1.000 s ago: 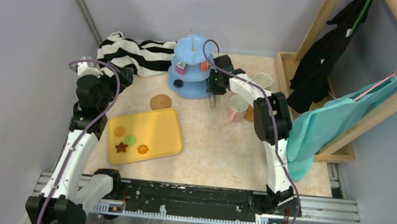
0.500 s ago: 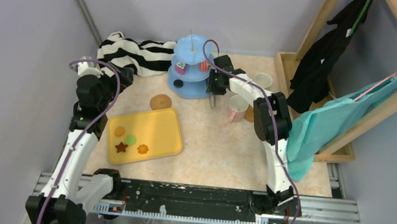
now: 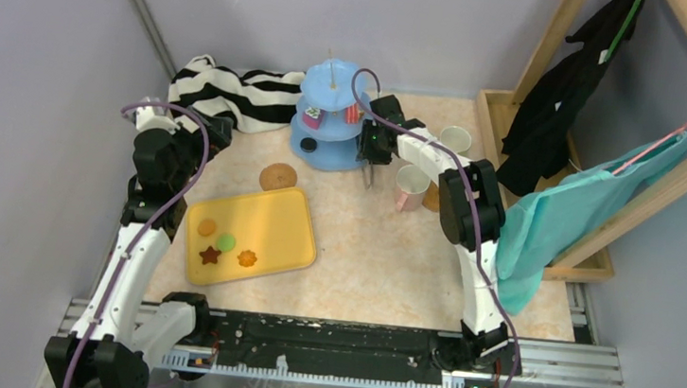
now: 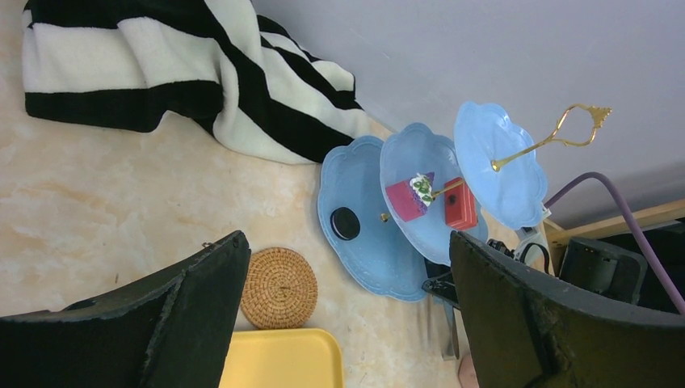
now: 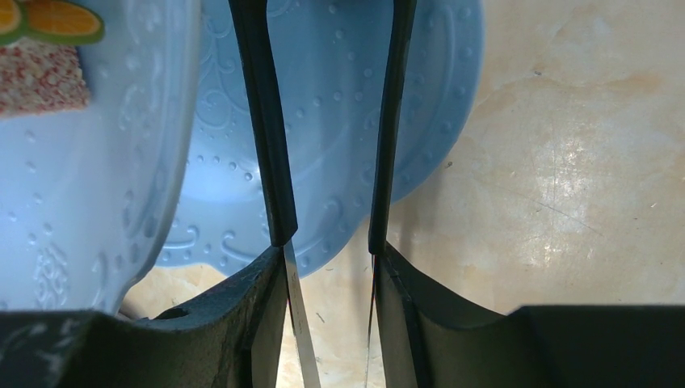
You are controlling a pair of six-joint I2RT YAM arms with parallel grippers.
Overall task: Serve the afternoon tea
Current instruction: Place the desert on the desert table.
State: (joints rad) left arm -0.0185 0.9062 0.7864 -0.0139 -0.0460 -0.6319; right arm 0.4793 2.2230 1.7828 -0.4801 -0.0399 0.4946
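The light-blue three-tier stand (image 3: 326, 121) stands at the back. A black cookie (image 4: 346, 223) lies on its bottom tier, and a pink cake slice (image 4: 408, 196) and a red one (image 4: 460, 204) on the middle tier. My right gripper (image 3: 370, 147) is beside the stand's right edge, shut on metal tongs (image 5: 271, 162). The tongs' black tips stand apart over the bottom tier (image 5: 331, 97) with nothing between them. My left gripper (image 4: 347, 242) hangs open and empty at the far left, above a cork coaster (image 3: 277, 177). Several cookies (image 3: 226, 240) lie on the yellow tray (image 3: 285, 222).
A pink-handled cup (image 3: 409, 187) stands right of the stand and another cup (image 3: 455, 138) behind it. The striped cloth (image 3: 235, 93) lies at the back left. A wooden rack (image 3: 604, 210) with hanging clothes fills the right side.
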